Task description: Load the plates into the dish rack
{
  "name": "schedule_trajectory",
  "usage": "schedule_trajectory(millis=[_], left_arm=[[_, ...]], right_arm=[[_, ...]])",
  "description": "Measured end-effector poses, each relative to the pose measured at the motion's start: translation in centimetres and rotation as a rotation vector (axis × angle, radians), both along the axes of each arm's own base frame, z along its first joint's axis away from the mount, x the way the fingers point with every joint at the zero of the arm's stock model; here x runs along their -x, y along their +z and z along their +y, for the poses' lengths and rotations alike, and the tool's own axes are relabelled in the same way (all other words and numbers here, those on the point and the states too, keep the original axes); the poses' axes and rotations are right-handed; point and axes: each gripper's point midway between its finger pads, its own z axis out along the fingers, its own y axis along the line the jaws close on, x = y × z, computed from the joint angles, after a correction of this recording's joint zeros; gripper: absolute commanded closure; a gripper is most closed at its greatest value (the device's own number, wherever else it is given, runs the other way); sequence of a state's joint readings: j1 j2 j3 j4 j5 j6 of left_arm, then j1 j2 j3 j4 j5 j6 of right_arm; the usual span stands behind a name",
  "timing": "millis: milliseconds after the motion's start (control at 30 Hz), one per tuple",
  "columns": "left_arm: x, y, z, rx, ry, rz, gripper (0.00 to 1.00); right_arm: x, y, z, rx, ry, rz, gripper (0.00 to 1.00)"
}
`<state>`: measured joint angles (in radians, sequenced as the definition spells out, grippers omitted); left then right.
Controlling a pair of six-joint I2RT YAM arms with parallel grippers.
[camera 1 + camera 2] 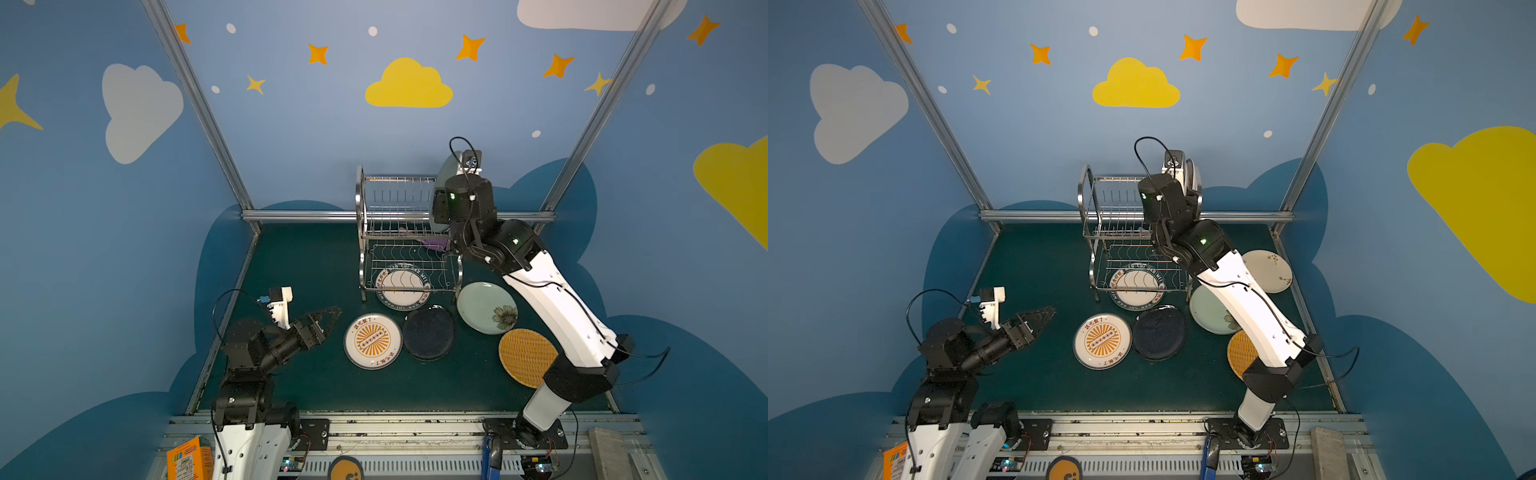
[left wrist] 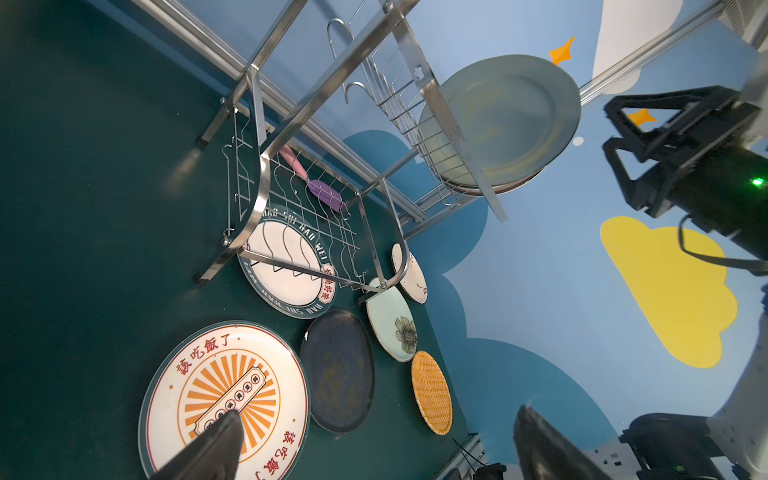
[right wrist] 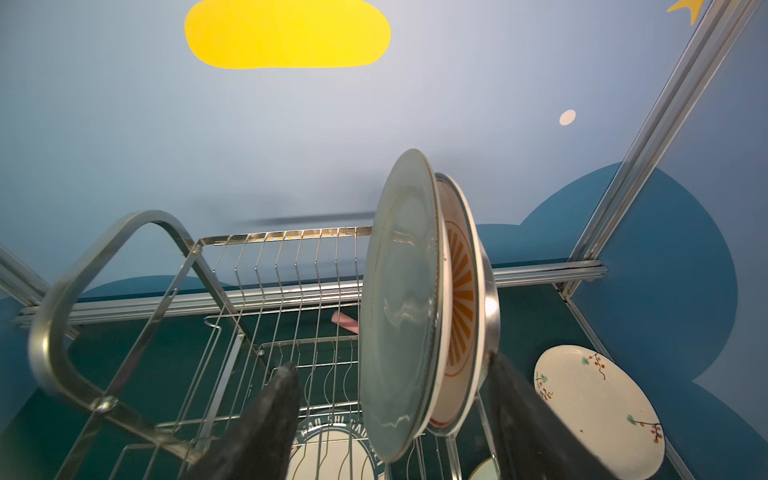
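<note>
The dish rack [image 1: 399,232] [image 3: 124,257] stands at the back of the table. Two plates stand on edge at the right end of its upper tier: a pale green plate [image 3: 399,307] [image 2: 498,120] and, behind it, a white plate with orange sunbursts [image 3: 459,299]. My right gripper [image 3: 392,362] is open, one finger on each side of these two plates and apart from them. My left gripper [image 1: 332,318] [image 2: 378,411] hangs open and empty at the left, beside a flat sunburst plate [image 1: 372,340].
Flat on the mat lie a dark navy plate [image 1: 428,332], a green flower plate [image 1: 486,307], a woven tan plate [image 1: 525,355] and a cream floral plate [image 1: 1266,270]. A lettered-rim plate [image 1: 402,286] lies under the rack. A purple utensil [image 2: 324,193] rests on the lower tier.
</note>
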<state>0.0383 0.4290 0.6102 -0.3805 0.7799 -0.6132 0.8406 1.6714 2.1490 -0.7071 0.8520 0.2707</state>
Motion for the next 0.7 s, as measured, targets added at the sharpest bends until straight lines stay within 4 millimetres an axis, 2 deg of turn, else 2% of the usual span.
schedule_trajectory(millis=[200,333,433,533,600,700], left_arm=[[-0.5,-3.4,-1.6,-0.027,-0.027,0.165,0.0],[-1.0,-7.1,-1.4,0.006,0.018,0.301,0.0],[-0.6,-11.2,-1.0,0.032,0.072,0.422,0.01],[0.2,-14.8,-0.6,0.057,0.12,0.518,0.04],[0.5,-16.3,-0.5,0.072,0.137,0.553,0.07],[0.7,-17.7,-0.7,0.078,0.146,0.582,0.11]], right_arm=[[3.9,0.1,-1.4,-0.022,0.113,-0.008,0.11],[7.1,-1.9,-2.7,-0.032,0.23,0.011,0.09],[9.5,-4.7,-3.3,-0.038,0.329,0.047,0.09],[11.3,-8.3,-3.2,-0.049,0.44,0.116,0.09],[12.0,-10.8,-2.9,-0.06,0.495,0.174,0.09],[12.8,-15.6,-1.9,-0.079,0.577,0.294,0.08]])
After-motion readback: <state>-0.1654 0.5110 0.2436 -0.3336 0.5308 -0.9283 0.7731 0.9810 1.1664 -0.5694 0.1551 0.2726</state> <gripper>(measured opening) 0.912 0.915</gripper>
